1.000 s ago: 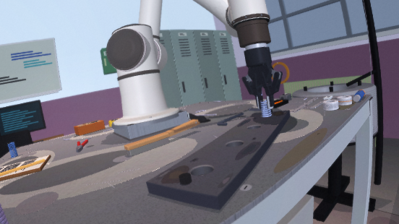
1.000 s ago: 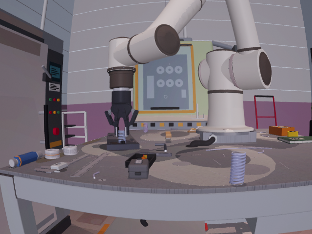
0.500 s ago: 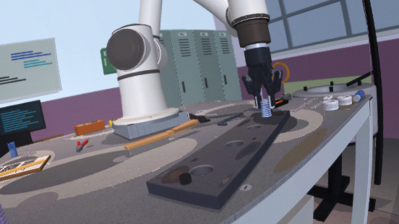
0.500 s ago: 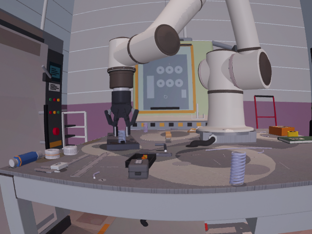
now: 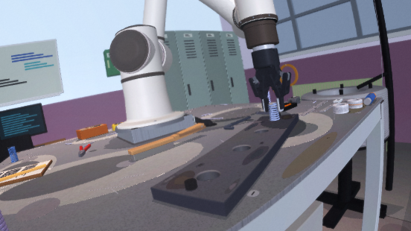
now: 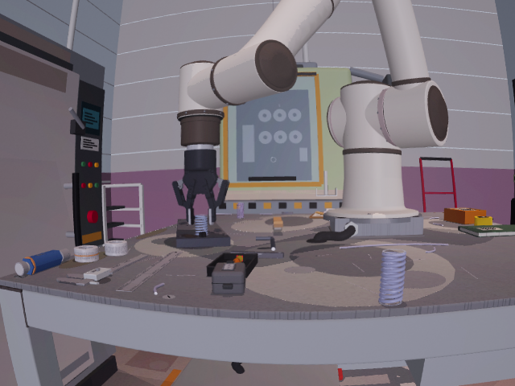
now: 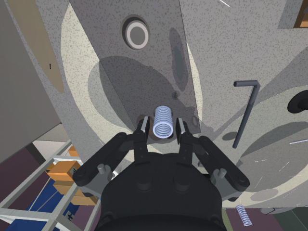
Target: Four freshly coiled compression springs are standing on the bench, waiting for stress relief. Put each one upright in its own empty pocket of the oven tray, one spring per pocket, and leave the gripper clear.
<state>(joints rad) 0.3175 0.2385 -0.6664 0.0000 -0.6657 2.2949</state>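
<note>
My gripper [image 5: 270, 101] [image 6: 201, 215] [image 7: 162, 128] is open and holds nothing. It stands over the far end of the dark oven tray [image 5: 231, 156] [image 6: 202, 237]. A pale blue spring [image 5: 274, 111] [image 6: 201, 224] [image 7: 163, 121] stands upright in the tray's end pocket, between my fingers. Further along the tray lie open round pockets [image 5: 241, 148] [image 5: 208, 175] [image 7: 135, 34]. A second spring [image 6: 392, 276] stands upright near the bench's front edge. A third spring [image 6: 240, 210] stands at the back of the bench. Another blue spring [image 5: 13, 153] stands at the far left.
The arm's base [image 5: 152, 126] [image 6: 374, 220] sits beside the tray. A hex key [image 7: 245, 112], a small black case [image 6: 231, 272], tape rolls [image 5: 346, 106] and a blue marker [image 6: 39, 261] lie around. A black plug [image 5: 190, 183] sits on the tray's near end.
</note>
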